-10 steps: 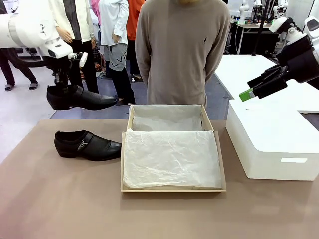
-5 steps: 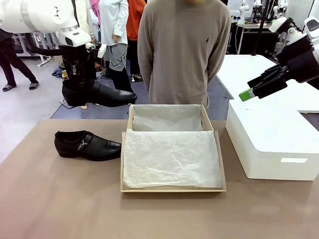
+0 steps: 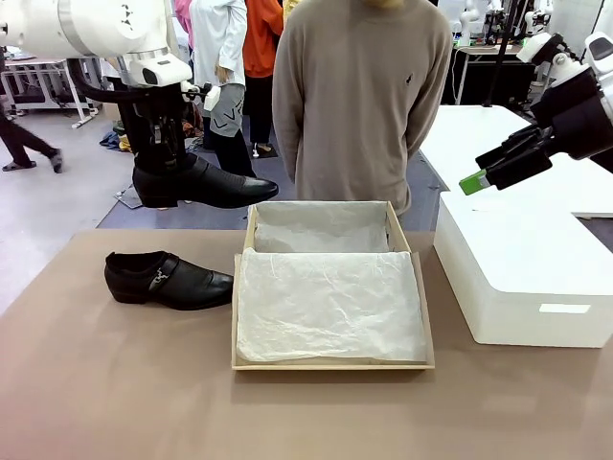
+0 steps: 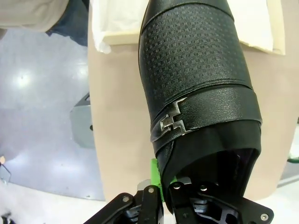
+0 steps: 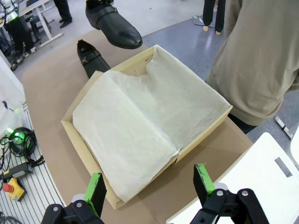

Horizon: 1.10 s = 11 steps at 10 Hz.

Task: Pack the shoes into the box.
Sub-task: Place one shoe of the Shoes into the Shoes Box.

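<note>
My left hand (image 3: 161,155) is clamped narrow on the heel collar of one glossy black leather dress shoe (image 3: 203,185), one finger inside the opening and one outside, and holds it in the air above the far left part of the brown worktop (image 3: 115,393). In my left wrist view the metal side buckle (image 4: 170,123) faces the camera and the toe points away from my fingers.

The tan cardboard shoebox (image 3: 330,364), lined with crinkled white tissue paper (image 3: 330,302), lies to the right of that hand and lower. The shoe's long axis runs across the worktop, toe toward the box, and the toe hangs just beside the box's far left corner. The box seems to me to run lengthwise from me toward the person (image 3: 359,96), so I judge the shoe may need turning as well as carrying right and down.

The other black shoe (image 3: 168,279) lies on the worktop just left of the box, toe toward it, nearer my left arm.

My right hand (image 3: 477,171) hangs wide and empty above the large white box (image 3: 522,268).
</note>
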Motion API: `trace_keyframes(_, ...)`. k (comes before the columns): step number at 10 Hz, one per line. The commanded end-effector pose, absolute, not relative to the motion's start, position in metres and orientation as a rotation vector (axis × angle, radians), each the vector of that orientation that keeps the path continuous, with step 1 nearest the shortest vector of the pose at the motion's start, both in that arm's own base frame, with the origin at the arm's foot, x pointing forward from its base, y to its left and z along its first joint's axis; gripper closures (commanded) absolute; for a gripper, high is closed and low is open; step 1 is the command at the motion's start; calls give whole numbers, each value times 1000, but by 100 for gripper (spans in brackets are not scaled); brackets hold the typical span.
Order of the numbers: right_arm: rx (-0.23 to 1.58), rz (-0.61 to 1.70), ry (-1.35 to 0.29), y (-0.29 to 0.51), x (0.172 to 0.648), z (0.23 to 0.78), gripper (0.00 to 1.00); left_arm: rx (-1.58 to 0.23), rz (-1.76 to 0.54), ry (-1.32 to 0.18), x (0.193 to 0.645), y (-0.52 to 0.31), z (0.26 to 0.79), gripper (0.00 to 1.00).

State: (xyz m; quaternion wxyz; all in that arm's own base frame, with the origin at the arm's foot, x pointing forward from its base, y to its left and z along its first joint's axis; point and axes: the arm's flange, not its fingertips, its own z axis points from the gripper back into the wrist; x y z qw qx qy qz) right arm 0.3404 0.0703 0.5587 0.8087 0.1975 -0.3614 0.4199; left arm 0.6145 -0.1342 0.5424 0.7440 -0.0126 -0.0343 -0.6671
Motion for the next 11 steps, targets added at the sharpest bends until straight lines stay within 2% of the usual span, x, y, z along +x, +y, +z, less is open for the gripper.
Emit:
trace_keyframes(1, 425, 896, -776, 70, 341, 558, 0, -14, -1462, -80, 612, -133, 545, 100)
trace_keyframes(6, 425, 896, -776, 70, 341, 558, 0, -51, -1443, -86, 614, -143, 542, 100)
trace_keyframes(11, 425, 896, -776, 70, 341, 558, 0, -91, -1402, -15, 629, -231, 551, 100)
